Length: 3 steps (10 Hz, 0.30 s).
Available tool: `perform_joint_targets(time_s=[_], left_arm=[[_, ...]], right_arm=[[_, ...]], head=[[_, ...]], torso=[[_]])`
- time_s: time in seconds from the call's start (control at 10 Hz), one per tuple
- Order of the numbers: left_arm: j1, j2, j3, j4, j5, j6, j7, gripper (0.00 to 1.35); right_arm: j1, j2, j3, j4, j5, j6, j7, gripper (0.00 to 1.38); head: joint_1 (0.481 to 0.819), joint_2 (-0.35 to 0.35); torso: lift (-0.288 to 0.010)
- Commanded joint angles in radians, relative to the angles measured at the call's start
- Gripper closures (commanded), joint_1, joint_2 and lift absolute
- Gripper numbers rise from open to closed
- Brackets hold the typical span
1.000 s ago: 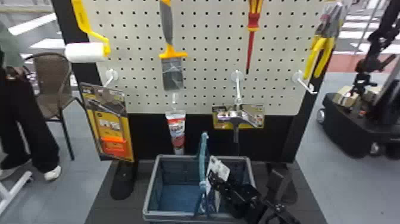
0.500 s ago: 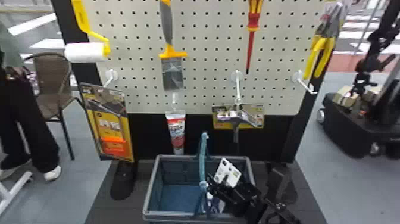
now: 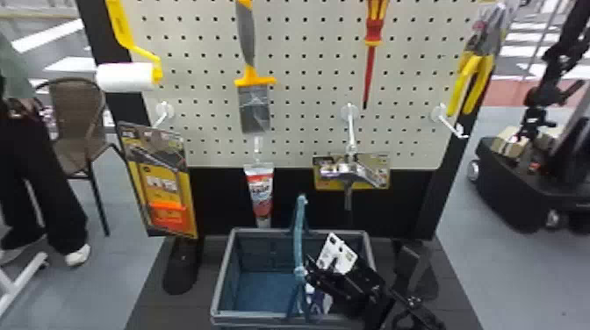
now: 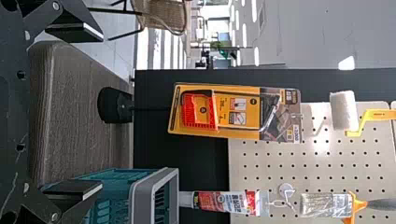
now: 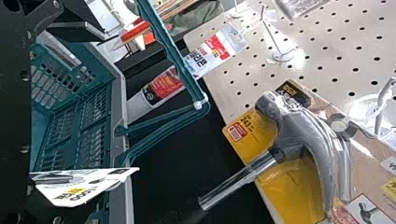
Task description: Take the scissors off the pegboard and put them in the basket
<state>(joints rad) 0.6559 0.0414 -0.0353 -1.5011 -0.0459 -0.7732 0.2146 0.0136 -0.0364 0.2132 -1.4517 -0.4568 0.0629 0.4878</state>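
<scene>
Is wide open at the right pincer, over the basket; with scissors pack leaning at basket's opening, cannot tell if touching. Is wide open also at the left pincer.

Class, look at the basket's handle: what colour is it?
The handle is dark teal, a blue-green; the right wrist view shows it best.

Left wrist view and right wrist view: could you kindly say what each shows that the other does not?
Left wrist view: a white paint roller with a yellow handle and a brown wicker chair.
Right wrist view: a silver-grey claw hammer on yellow packaging and a white printed card.
Both: the teal plastic basket with a grey rim, the red-and-white tube and the beige pegboard with small holes.
</scene>
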Motion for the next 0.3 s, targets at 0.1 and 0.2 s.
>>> perform_joint_targets(time_s=[0.1,0.2], left_arm=[[0.0,0.0,-0.001,0.0,0.0,0.0,0.0,0.19],[0.0,0.0,-0.001,0.0,0.0,-0.002,0.0,0.19]], right_arm=[[0.0,0.0,0.0,0.0,-0.002,0.002,0.0,0.16],[0.0,0.0,0.0,0.0,-0.002,0.002,0.0,0.16]], head=[[0.549,0.0],[0.549,0.0]], torso=[[-0.1],[-0.1]])
